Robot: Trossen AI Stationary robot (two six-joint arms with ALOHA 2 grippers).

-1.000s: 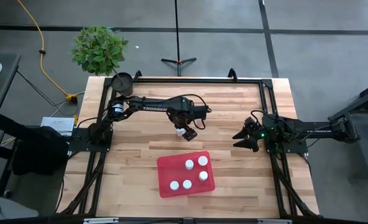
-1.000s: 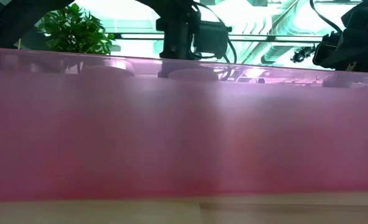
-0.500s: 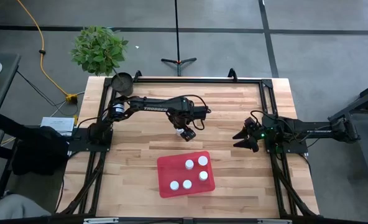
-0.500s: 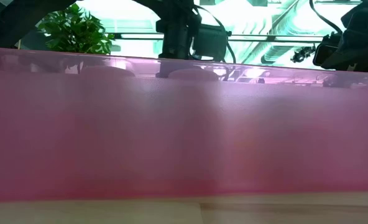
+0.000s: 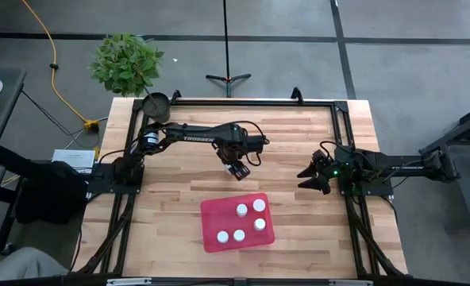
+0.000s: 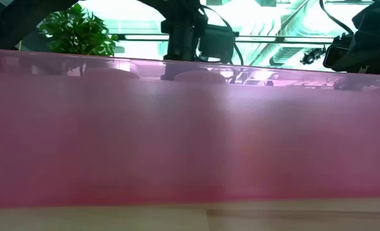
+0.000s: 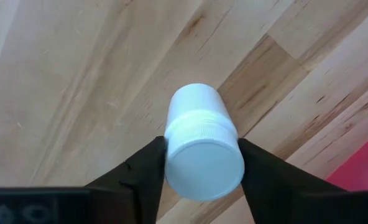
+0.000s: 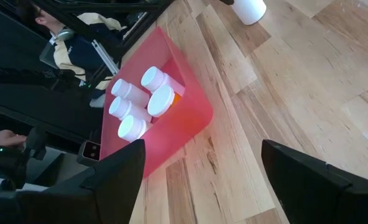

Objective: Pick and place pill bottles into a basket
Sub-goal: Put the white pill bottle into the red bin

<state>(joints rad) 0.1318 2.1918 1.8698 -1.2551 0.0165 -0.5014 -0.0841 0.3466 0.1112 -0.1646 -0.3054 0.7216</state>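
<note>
The red tray (image 5: 211, 213) lies on the table's near middle and holds several white-capped pill bottles (image 5: 240, 210); one shows orange in the right wrist view (image 8: 176, 96). Its wall fills the low view (image 6: 190, 128). My left gripper (image 5: 236, 170) is just beyond the tray's far edge, shut on one more white bottle (image 7: 199, 118), which also shows in the right wrist view (image 8: 249, 9). My right gripper (image 5: 313, 176) is open and empty at the table's right side. My left gripper pinches the white bottle at its ribbed cap (image 7: 199, 130) between its two fingers (image 7: 148, 168), one on each side. The fingers come from above, pointing down. The bottle stands upright, cap up, below the gripper. I cannot tell whether its bottom is clear of the table.
A dark round pot (image 5: 156, 104) stands at the table's far left corner, with a leafy plant (image 5: 126, 62) growing from it. Black frame rails (image 5: 251, 102) run along the table's edges. Bare wood lies between the tray and my right gripper.
My left gripper has closed on the bottle. The bottle's white top, which showed beside the fingers in the high view, is now mostly covered by the gripper.
</note>
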